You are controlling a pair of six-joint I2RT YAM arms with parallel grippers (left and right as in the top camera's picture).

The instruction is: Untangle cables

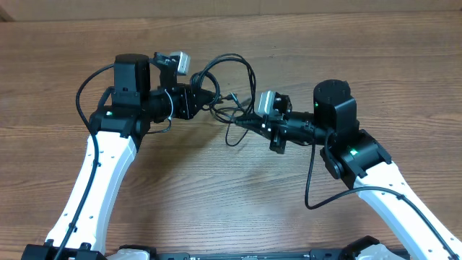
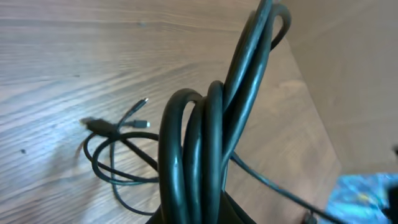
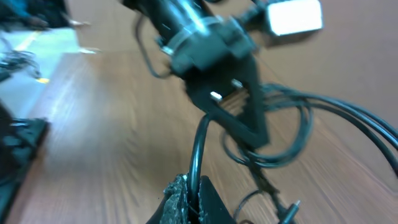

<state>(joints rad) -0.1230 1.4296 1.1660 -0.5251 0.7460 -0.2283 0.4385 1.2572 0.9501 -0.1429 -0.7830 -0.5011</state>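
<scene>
The cables (image 1: 225, 94) are black cords tangled at the table's middle back, between my two grippers. My left gripper (image 1: 209, 96) is shut on a bunch of thick looped strands (image 2: 205, 155), which rise in front of the left wrist camera. Thin strands with small plug ends (image 2: 115, 126) hang in the air behind them. My right gripper (image 1: 238, 123) is shut on a single strand (image 3: 198, 155) that runs up toward the left gripper (image 3: 233, 109). More loops (image 3: 292, 130) and a plug end (image 3: 291, 208) lie to the right in the right wrist view.
The wooden table (image 1: 231, 195) stretches all around the tangle. A cardboard-coloured wall (image 1: 231, 6) runs along the back edge. Both white arms reach in from the front corners, with their own fixed black wires (image 1: 314, 180) hanging beside them.
</scene>
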